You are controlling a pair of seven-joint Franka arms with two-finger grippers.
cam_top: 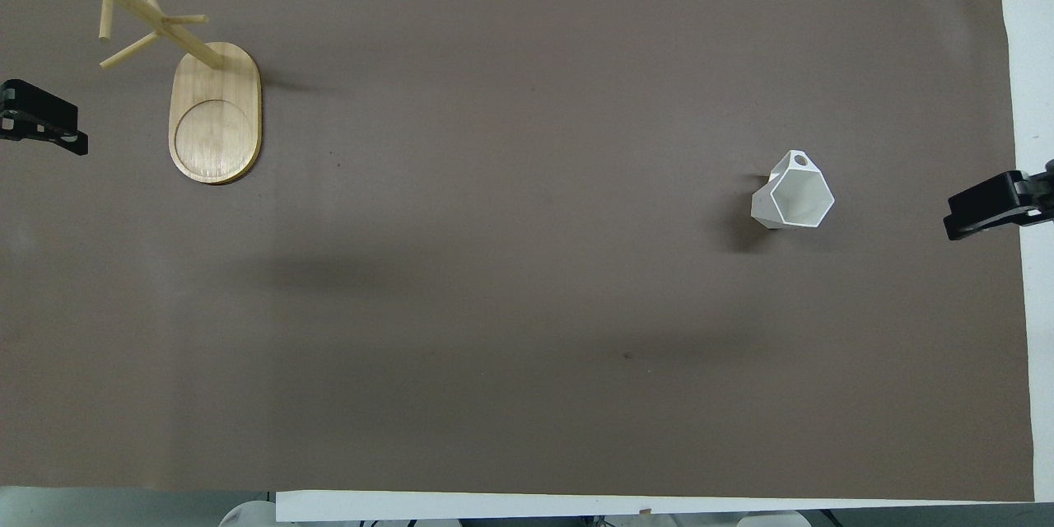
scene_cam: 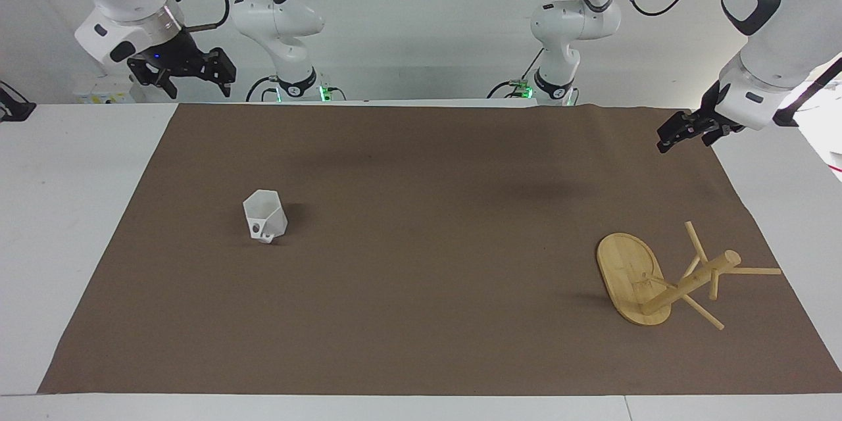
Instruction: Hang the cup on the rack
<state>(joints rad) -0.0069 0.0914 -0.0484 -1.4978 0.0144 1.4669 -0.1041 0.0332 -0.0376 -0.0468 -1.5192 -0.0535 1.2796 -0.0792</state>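
Nothing is done yet: the cup sits below the right claw, far from the rack; the left claw waits, both claws open and empty.

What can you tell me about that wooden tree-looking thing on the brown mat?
The rack is a light bamboo mug tree: a flat oval base with a ring groove, a thick round post and several thin pegs sticking out at angles. It stands upright on the brown mat, toward the left arm's end of the table. Nothing hangs on it, and nothing else touches it.
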